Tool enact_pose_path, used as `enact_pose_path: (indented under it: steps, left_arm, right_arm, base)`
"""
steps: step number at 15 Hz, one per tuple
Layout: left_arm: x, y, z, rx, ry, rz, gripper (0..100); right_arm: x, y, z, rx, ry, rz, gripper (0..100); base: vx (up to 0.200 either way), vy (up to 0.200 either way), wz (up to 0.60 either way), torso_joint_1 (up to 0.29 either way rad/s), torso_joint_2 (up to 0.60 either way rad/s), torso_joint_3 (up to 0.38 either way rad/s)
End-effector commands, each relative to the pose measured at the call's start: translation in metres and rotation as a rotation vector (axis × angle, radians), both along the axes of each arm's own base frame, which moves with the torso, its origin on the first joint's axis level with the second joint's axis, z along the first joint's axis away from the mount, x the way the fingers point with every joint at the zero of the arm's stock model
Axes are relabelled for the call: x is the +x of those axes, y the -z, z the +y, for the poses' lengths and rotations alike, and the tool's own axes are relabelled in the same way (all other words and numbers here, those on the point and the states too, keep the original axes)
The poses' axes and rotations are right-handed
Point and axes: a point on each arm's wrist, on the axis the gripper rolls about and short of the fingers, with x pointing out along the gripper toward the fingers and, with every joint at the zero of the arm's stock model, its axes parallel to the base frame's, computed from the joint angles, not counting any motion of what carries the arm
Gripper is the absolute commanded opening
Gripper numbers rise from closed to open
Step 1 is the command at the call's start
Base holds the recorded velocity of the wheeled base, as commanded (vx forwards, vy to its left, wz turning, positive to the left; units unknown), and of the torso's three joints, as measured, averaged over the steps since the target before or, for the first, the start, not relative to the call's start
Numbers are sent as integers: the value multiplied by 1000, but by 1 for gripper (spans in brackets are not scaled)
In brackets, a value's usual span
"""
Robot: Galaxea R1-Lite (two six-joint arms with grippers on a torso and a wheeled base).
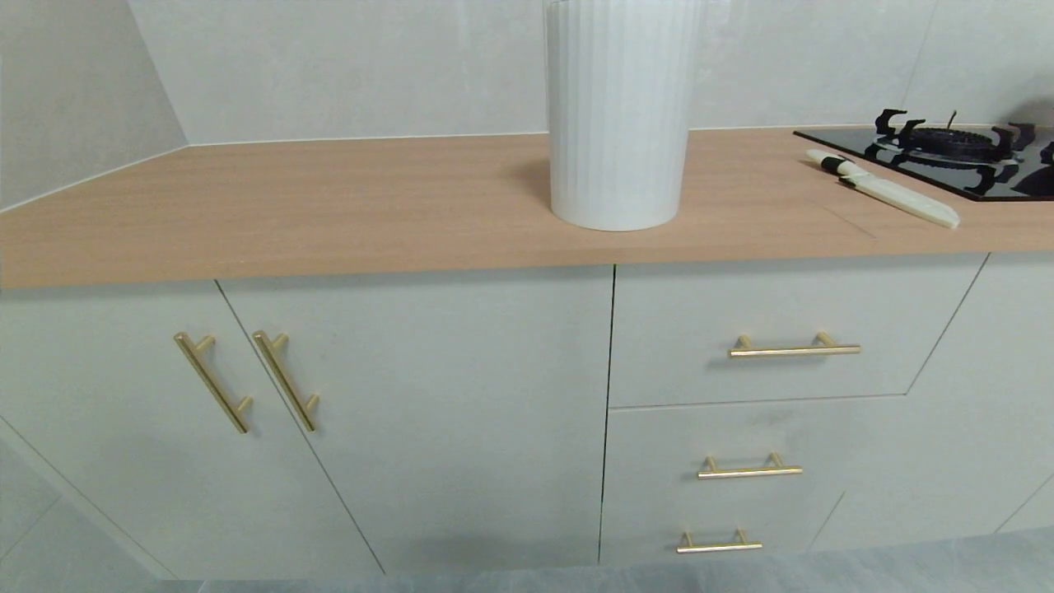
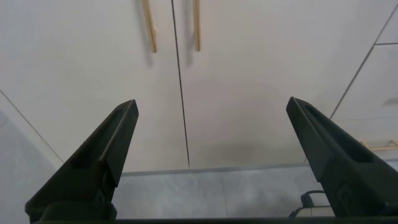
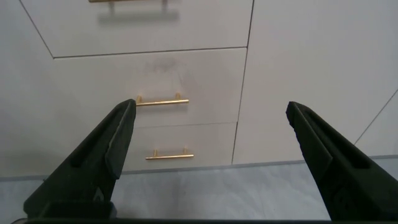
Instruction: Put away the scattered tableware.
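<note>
Well above left fingers (image 2: 111, 150) and right fingers (image 3: 109, 144), both spread empty: knife (image 1: 885, 188) on countertop (image 1: 329, 206) by stove (image 1: 980, 177).

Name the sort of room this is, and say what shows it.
Most likely a kitchen: a gas hob set into a wooden countertop, a knife beside it, and drawers below.

No words to read, no numbers, no signs, nothing on the white pot (image 1: 617, 115), the knife (image 1: 885, 189), or the cupboard doors (image 1: 412, 412)
</note>
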Motion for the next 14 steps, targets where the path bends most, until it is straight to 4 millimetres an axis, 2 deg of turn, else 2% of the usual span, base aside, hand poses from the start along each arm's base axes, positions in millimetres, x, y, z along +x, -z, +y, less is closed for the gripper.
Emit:
enact_pose_path:
  steps: [1,3,14]
  left_arm:
    - [0,0,0,0,-1,0,100]
    - [0,0,0,0,-1,0,100]
    - [0,0,0,0,-1,0,100]
  right_arm:
    - [0,0,0,0,1,1,100]
    - [0,0,0,0,-1,1,100]
    - [0,0,0,0,1,1,100]
  base:
    - [0,-200,0,12,2,7]
    - [0,-200,0,2,0,5]
    - [0,0,0,0,0,0]
